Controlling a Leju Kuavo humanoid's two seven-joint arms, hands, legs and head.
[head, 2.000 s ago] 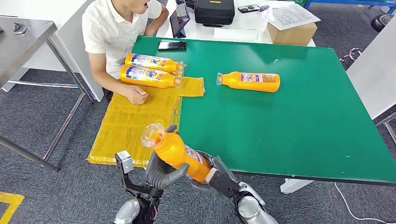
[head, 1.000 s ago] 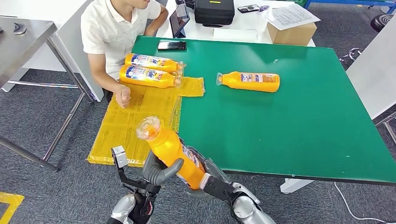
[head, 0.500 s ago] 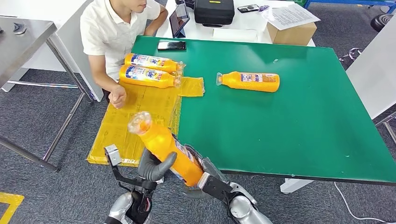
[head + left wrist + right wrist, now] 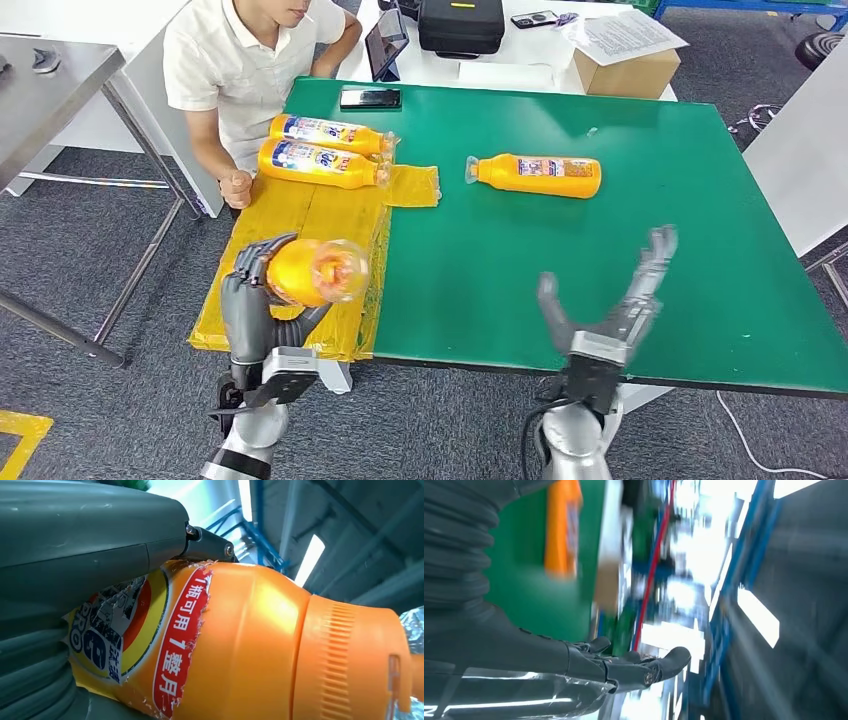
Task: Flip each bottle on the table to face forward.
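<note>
Bottles: from my head view, my left hand (image 4: 250,290) grips one orange bottle (image 4: 310,271) over the yellow sheet (image 4: 275,235); my right hand (image 4: 610,305) is spread empty above the desk (image 4: 620,200), where another bottle (image 4: 538,175) lies. My left wrist view shows the held bottle's torn red label (image 4: 180,640). My right wrist view shows my fingers (image 4: 644,667) apart.

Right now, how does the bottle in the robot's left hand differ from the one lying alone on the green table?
The held bottle is gripped by the left robot hand above the yellow mat, cap toward the camera. The lone bottle lies flat, untouched, cap pointing left. Both are orange with labels.
</note>
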